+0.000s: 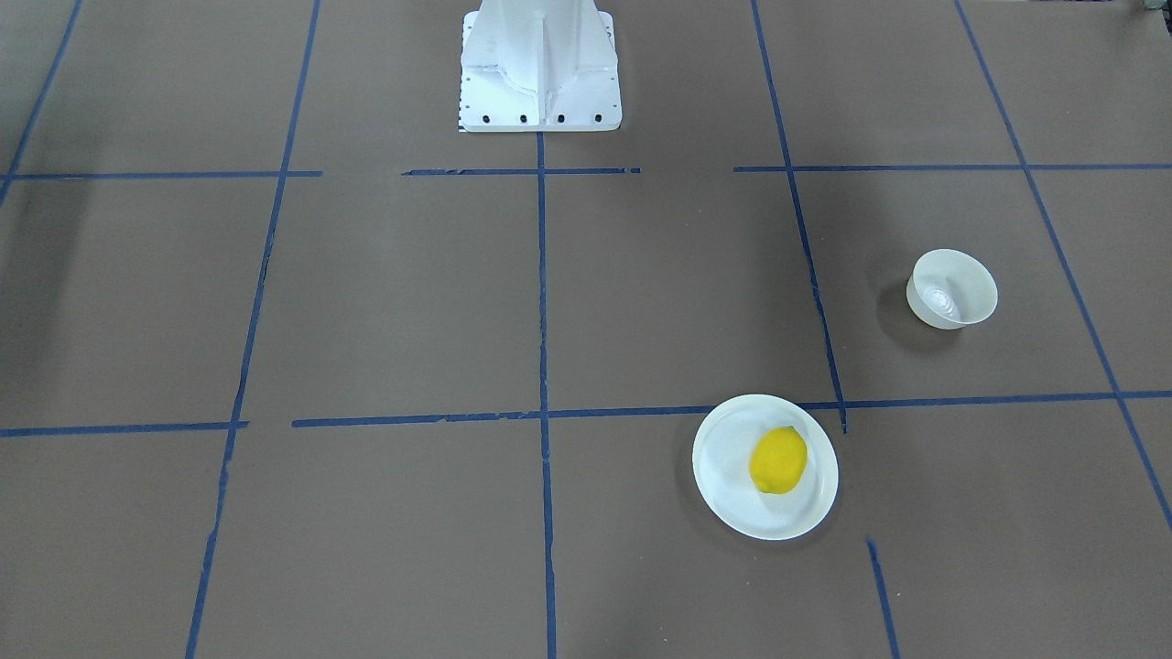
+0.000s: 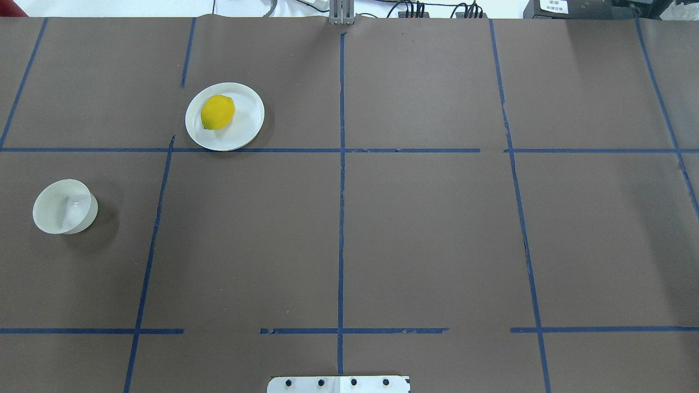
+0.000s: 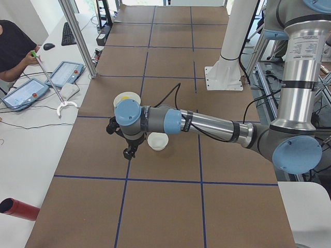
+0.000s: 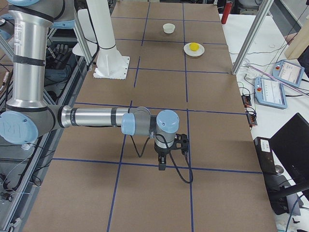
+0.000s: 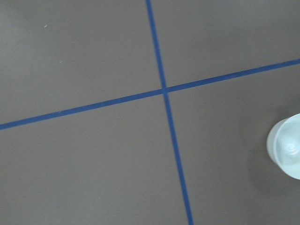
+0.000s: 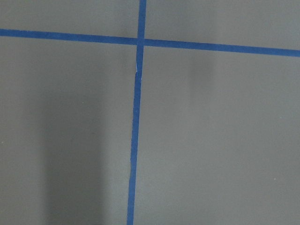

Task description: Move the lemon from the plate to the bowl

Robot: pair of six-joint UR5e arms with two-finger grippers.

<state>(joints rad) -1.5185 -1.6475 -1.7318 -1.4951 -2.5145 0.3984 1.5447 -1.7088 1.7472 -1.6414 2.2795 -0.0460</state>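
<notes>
Both arms hang over the table. I cannot tell if the left gripper [image 3: 127, 151] or right gripper [image 4: 162, 164] is wide or narrow. The bowl [image 2: 61, 208] sits empty by the left edge. Farther off, toward the far edge, the lemon [image 2: 217, 112] lies on the plate [image 2: 247, 118]. All of the job is left: 0 steps done.

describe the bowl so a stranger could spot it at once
On the brown table with blue tape lines, look near the overhead view's left edge. The bowl stands there alone, nearer the robot than the plate. It is small, deep and empty; the plate is flat, wider and holds the lemon.
</notes>
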